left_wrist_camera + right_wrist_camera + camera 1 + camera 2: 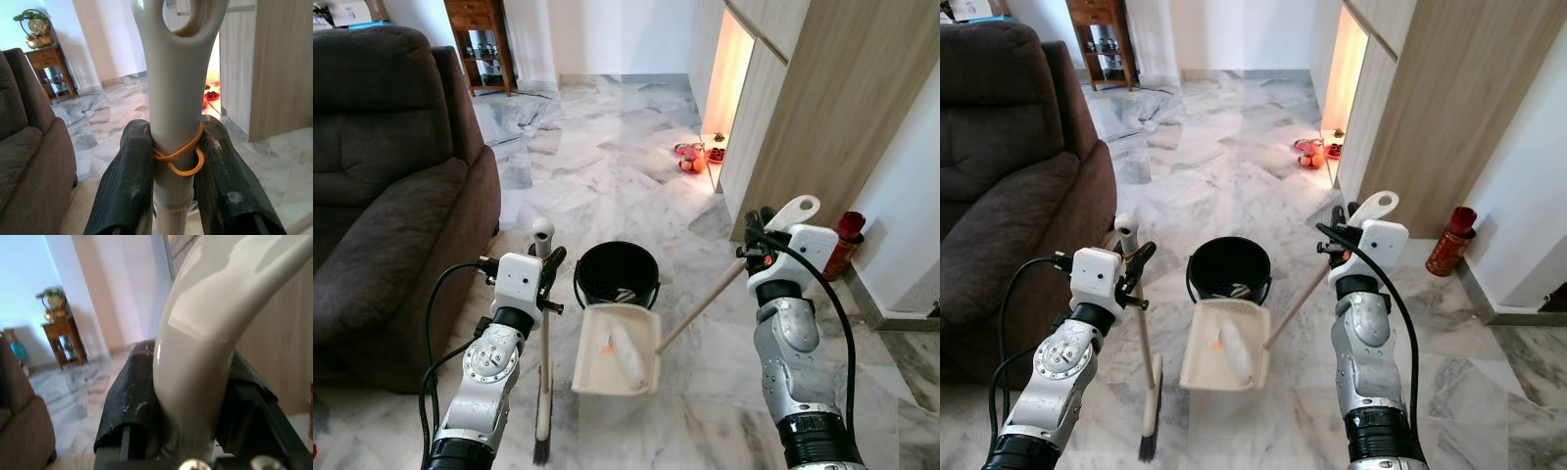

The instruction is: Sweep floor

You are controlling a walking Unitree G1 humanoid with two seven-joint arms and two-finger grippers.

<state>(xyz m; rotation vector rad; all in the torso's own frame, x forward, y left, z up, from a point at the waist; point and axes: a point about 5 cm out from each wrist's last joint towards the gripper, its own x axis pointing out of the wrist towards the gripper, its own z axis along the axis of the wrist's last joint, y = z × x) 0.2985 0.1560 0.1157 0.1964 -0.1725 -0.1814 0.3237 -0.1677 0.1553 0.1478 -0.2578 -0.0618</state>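
My left gripper [546,266] is shut on the grey handle of a broom [544,372], which stands nearly upright with its dark bristles on the marble floor. An orange rubber band [178,156] rings the handle between the black fingers [128,186]. My right gripper [754,235] is shut on the white handle top of a dustpan [617,351]. The cream pan is lifted and tilted against the rim of a black bucket [616,274]. A white wrapper and a small orange scrap lie in the pan. The right wrist view has the handle [205,357] clamped between the fingers.
A dark brown sofa [382,196] fills the left side, close to the broom. A wood-panelled cabinet [822,108] lines the right, with a red bottle [844,245] by the wall and small red items [693,157] at its lit base. Open marble floor stretches ahead.
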